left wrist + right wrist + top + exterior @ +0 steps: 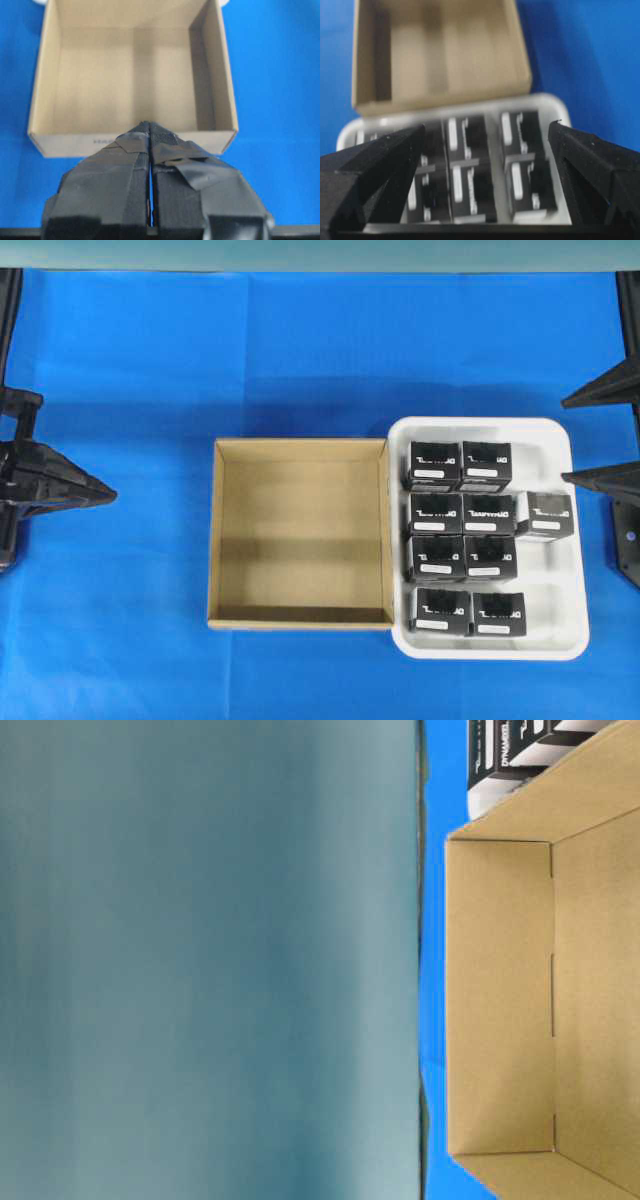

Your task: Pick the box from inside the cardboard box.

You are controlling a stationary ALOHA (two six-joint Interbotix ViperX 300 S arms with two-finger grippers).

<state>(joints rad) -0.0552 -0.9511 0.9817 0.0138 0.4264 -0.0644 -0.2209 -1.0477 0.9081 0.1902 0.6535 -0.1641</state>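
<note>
The brown cardboard box (299,445) sits mid-table with its floor bare; I see no black box inside it (130,75). Several small black boxes (433,466) with white label strips stand packed in a white tray (581,540) just right of it. My left gripper (108,497) hovers left of the cardboard box, shut with nothing in it, its tips (150,125) pointing at the near wall. My right gripper (568,438) stands open at the tray's right rim. In the right wrist view its spread fingers (486,127) frame the black boxes (470,150), with the cardboard box (445,55) beyond.
A blue cloth (150,370) covers the table around both containers. The table-level view shows a corner of the cardboard box (500,1000), black boxes (510,750) at the top edge, and a blurred teal backdrop (200,960).
</note>
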